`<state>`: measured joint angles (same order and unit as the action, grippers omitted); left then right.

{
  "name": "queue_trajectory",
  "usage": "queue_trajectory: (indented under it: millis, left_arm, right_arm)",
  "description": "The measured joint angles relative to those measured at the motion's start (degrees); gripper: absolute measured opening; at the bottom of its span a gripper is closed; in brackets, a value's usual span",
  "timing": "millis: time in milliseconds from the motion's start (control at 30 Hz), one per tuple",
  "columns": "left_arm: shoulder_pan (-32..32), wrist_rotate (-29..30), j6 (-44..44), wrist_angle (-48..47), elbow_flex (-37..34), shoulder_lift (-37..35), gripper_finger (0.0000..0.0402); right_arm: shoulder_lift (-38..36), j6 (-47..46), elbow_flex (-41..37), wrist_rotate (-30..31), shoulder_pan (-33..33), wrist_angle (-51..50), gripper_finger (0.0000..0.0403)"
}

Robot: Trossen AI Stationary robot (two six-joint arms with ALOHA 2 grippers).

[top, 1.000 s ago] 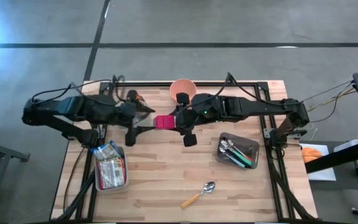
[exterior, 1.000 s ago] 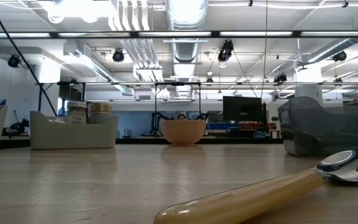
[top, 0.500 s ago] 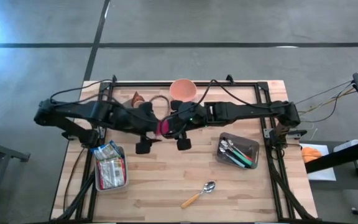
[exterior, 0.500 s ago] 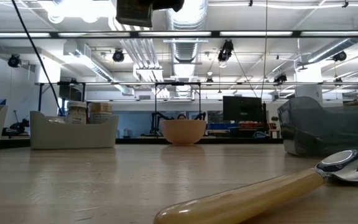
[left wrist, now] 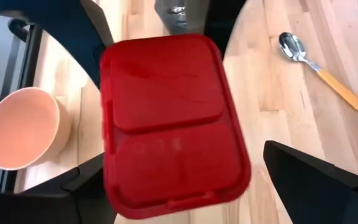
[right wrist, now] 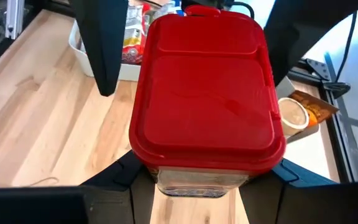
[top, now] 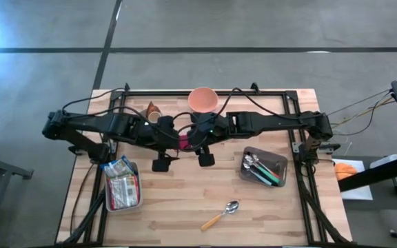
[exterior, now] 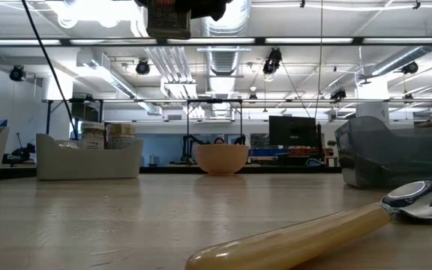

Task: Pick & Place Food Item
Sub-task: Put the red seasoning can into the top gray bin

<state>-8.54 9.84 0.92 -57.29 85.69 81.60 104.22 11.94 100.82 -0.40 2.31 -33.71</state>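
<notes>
A food container with a red lid (right wrist: 207,93) and a clear body hangs above the table's middle (top: 182,140). My right gripper (right wrist: 204,177) reaches in from the table's right and is shut on it (top: 191,138). My left gripper (left wrist: 185,165) comes from the table's left (top: 175,139) and stands open over the container's other end (left wrist: 173,112). One left finger stands on each side of the lid. A gap shows at one finger; whether the other touches the lid, I cannot tell. My right gripper pinches the container between its two fingers by its long sides (right wrist: 140,149), at the end nearest the wrist. The fingers come from the table's right, slanting downward, and lie along the sides. The container is lifted clear of the table, lid up.
A peach bowl (top: 202,99) stands at the far middle. A grey bin of cutlery (top: 264,167) sits at the right and a bin of food packets (top: 121,184) at the near left. A spoon with a yellow handle (top: 220,215) lies near the front edge, and a small jar (top: 152,110) stands at the far left.
My left gripper has moved toward the table's right and downward, tipping its fingers down, and now stands around the red-lidded container. My right gripper has sunk a little with the container. A dark part of an arm has come into the top of the low view.
</notes>
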Motion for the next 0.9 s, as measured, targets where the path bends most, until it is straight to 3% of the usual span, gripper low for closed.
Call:
queue_trajectory:
  millis: [333, 533, 700, 900]
  left_arm:
    - [0.0, -0.65, 0.34, 2.01, 0.76, 0.0, 0.0334]
    - [-0.04, -0.91, 0.81, 2.23, 1.41, -0.02, 0.0282]
    - [0.0, -0.57, 1.24, 1.7, 1.4, -0.06, 0.0215]
    - [0.02, -0.21, 1.14, 1.58, 1.4, -0.07, 0.0211]
  right_arm:
    - [0.5, -1.47, -0.46, -0.23, 0.07, 1.11, 0.017]
    - [0.57, -1.67, -0.44, -2.9, 0.33, 2.81, 0.017]
    - [0.5, -1.25, -0.44, -2.33, 0.48, 3.21, 0.017]
    - [0.57, -1.25, -0.44, -2.08, 0.48, 3.03, 0.017]
